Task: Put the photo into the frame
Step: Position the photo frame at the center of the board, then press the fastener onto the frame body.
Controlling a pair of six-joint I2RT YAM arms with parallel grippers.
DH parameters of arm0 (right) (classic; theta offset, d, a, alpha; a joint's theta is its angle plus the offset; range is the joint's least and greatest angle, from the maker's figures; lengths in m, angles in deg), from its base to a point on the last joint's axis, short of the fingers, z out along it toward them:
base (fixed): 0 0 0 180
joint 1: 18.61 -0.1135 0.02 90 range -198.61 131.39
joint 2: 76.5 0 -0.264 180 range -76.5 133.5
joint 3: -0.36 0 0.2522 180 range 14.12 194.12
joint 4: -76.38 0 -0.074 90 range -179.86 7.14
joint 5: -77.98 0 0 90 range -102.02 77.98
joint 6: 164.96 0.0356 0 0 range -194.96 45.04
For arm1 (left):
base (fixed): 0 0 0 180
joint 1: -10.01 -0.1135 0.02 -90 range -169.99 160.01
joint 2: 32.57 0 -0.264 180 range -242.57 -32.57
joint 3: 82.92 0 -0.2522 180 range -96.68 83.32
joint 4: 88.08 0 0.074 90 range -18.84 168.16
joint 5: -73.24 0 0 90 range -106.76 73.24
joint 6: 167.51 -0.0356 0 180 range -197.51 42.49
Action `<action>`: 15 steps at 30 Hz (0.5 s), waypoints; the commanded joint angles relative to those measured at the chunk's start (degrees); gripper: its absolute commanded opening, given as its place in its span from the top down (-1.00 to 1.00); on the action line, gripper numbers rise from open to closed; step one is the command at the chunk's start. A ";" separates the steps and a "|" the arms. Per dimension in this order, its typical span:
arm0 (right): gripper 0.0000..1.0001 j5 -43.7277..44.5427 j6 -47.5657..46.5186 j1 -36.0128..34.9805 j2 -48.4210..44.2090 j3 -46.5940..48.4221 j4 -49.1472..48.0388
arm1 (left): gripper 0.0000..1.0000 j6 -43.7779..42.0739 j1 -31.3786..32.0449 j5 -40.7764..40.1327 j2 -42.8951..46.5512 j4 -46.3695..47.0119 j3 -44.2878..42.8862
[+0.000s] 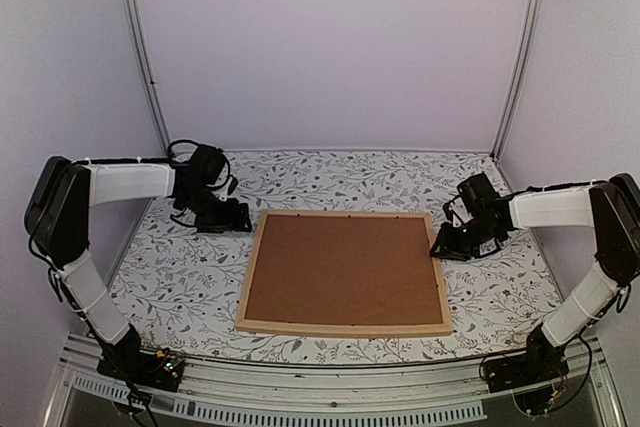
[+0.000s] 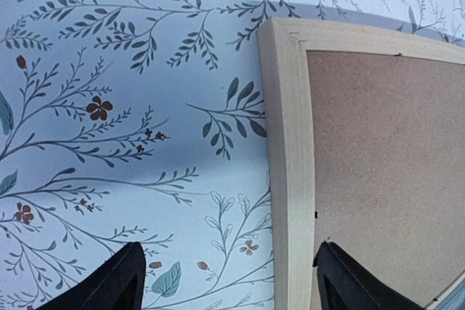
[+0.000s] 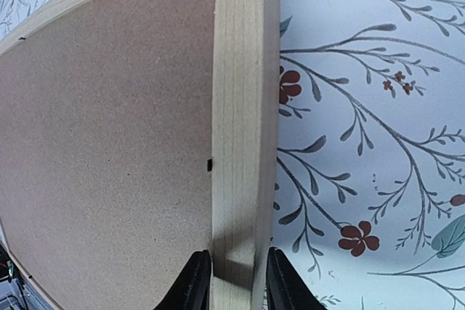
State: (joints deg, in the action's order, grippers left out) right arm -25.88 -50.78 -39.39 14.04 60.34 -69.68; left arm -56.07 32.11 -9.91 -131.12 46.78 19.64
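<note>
Right claw (image 3: 232, 281) nips the frame (image 3: 243, 107) rail by the backing board (image 3: 109, 143); left claw (image 2: 229, 284) spread wide, empty, above desk (image 2: 109, 179)

From overhead my light is soft, even and fairly bright, falling from above, with no glare on the table (image 1: 170, 277) and only faint shadow hugging the frame (image 1: 340, 328). My left wrist picture runs cool and bluish, sharp at centre, bowing the wooden rail toward 12 o'clock where a grey shadow band lies, while my left fingers (image 2: 109, 288) sit dark and soft at 6 o'clock. My right wrist picture is bright, crisp on the grain, curved toward 9 o'clock, and shaded between my right fingers (image 3: 195, 281) at 6 o'clock.
</note>
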 commanded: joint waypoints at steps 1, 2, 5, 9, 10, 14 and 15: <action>0.39 0.59 0.03 -0.23 -0.91 0.79 0.81 | -0.67 -1.56 -0.21 0.07 -2.64 -2.71 -2.82; 0.37 0.48 -0.14 -0.29 -0.57 1.00 0.78 | -0.67 -1.50 -0.07 0.09 -2.82 -3.05 -3.11; 0.34 0.27 -0.41 -0.28 0.43 1.62 0.57 | -0.66 -1.10 0.20 0.15 -3.41 -4.25 -4.03; 0.31 -0.09 -0.69 -0.23 0.82 2.27 0.46 | -0.66 -0.51 0.99 0.01 -4.46 -5.51 -5.18; 0.31 -0.17 -0.76 -0.23 0.90 2.37 0.39 | -0.66 -0.34 1.26 -0.04 -4.77 -5.86 -5.47; 0.30 -0.97 -0.98 -0.23 1.64 2.39 -0.35 | -0.66 0.30 2.49 -0.58 -6.11 -6.79 -6.91; 0.29 -1.25 -0.92 -0.23 1.87 2.34 -0.58 | -0.66 0.42 2.83 -0.73 -6.52 -6.91 -7.16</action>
State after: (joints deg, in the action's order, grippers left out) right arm -26.04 -50.95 -39.41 14.55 61.61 -69.59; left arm -56.29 33.32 -9.96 -135.82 41.80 14.48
